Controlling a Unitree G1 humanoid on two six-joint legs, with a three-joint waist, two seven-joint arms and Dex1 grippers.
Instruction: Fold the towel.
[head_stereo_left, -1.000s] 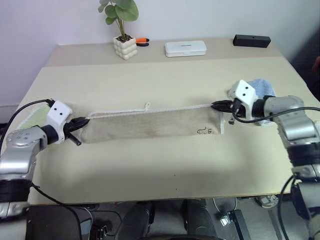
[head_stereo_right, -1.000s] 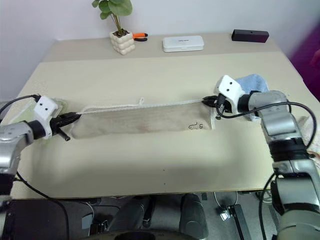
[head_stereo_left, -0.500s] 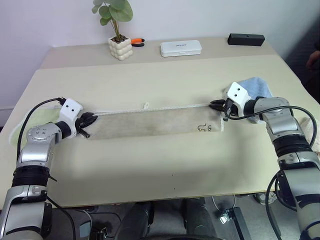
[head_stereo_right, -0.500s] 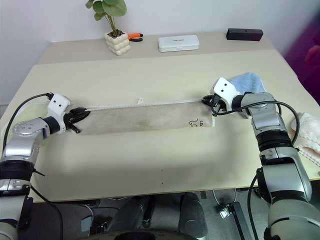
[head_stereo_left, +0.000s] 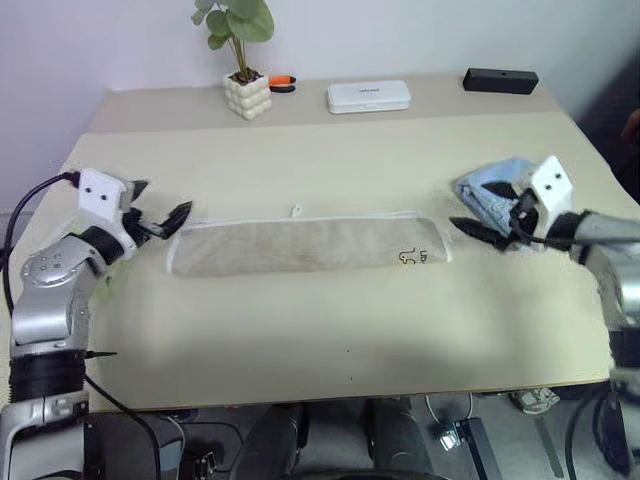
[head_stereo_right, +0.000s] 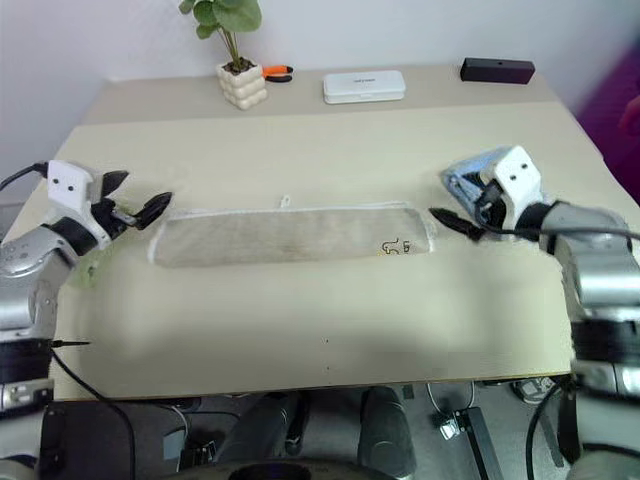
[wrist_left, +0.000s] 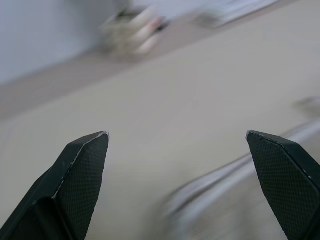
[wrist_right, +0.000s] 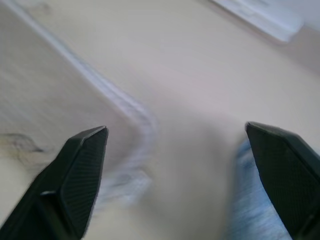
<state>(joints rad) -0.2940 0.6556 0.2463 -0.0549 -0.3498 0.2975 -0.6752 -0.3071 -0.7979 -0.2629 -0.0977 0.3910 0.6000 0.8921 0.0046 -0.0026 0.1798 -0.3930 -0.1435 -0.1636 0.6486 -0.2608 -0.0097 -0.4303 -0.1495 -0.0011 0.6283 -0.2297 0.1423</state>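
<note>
From the head views, the towel (head_stereo_left: 305, 246) lies flat mid-table as a long narrow strip, so one lengthwise fold looks done; folding it shorter is probably left. The left gripper (head_stereo_left: 158, 212) and right gripper (head_stereo_left: 482, 230) hang just off its ends, spread wide, holding nothing.

Left wrist view: fingers (wrist_left: 82, 172) wide apart, towel edge beyond.

Right wrist view: fingers (wrist_right: 82, 165) equally spread over the towel's corner.

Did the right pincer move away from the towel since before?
Yes. The right pincer was pinching the towel's corner; now it is open and pulled back off it, toward the blue cloth and the table's right edge.
</note>
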